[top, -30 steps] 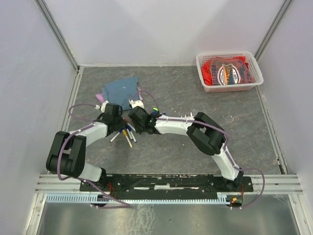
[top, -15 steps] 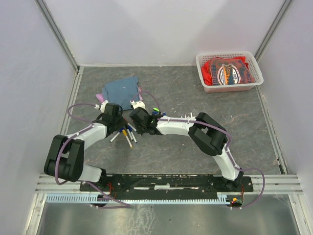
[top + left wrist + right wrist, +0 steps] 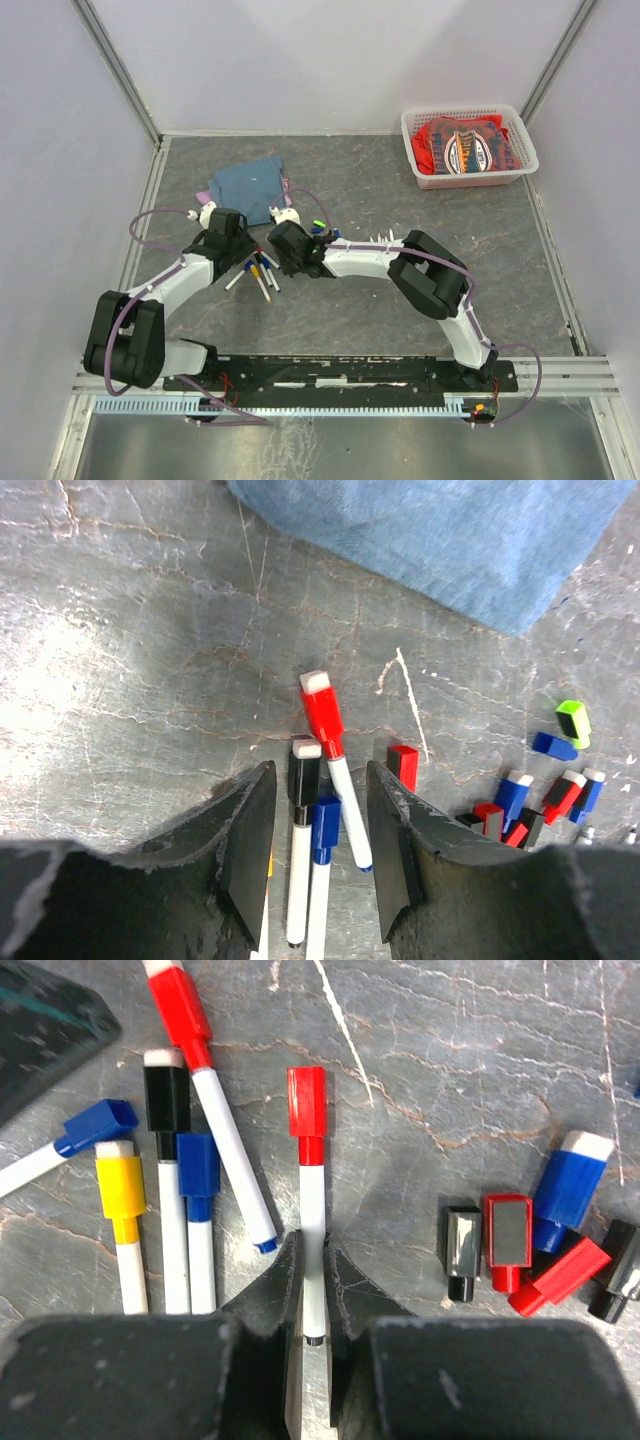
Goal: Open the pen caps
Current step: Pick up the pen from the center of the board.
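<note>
At the bottom of the right wrist view the right gripper (image 3: 315, 1270) is clenched on the white barrel of a pen (image 3: 313, 1190), with its red cap (image 3: 307, 1100) on, up near the frame's centre. In the left wrist view the left gripper (image 3: 318, 855) hangs released, jaws apart over capped pens (image 3: 297, 880). At the right lie loose caps (image 3: 513, 795); a blue cloth (image 3: 450, 530) fills the top. A basket (image 3: 468, 178) stands upper right in the top view.
</note>
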{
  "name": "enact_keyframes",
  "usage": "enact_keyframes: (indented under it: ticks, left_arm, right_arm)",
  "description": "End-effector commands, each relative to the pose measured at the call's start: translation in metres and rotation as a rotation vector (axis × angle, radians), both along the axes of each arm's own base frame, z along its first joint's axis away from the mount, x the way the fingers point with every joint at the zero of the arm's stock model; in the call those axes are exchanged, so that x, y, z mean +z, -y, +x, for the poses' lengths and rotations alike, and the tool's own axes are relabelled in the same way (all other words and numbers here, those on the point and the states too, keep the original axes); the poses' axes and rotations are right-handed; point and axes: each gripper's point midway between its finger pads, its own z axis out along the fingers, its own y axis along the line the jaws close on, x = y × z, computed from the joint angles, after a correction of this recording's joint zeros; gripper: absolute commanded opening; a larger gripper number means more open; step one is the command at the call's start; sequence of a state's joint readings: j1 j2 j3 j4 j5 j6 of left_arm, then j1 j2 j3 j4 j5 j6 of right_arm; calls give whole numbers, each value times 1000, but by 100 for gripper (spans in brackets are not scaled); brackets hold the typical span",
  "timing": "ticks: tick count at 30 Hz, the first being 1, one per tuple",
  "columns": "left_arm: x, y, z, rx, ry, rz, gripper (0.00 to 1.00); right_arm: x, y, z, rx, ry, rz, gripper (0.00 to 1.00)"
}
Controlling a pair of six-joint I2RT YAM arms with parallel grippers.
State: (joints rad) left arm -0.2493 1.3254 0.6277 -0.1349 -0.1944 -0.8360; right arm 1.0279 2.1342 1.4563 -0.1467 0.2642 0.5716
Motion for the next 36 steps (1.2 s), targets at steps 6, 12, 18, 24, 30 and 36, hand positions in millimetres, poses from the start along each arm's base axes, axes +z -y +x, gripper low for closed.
enact_keyframes:
  ticks: [6, 12, 18, 24, 30, 36]
  left_arm:
    - [50, -2, 15, 22, 139, -3, 50]
    - [56, 13, 18, -29, 155, -65, 51]
    - [58, 42, 17, -150, 159, -177, 51]
    - [62, 59, 14, -232, 163, -244, 52]
    - [59, 71, 8, -278, 145, -283, 52]
    - [57, 88, 1, -336, 129, -301, 52]
  right_arm:
    - [-1, 21, -13, 11, -10, -62, 1]
    - [6, 24, -16, 16, 10, -31, 1]
    - [26, 34, -25, 22, 35, 37, 1]
    - [51, 39, -38, 47, 56, 126, 1]
    - [74, 38, -51, 71, 71, 196, 1]
    - [91, 35, -58, 87, 91, 232, 1]
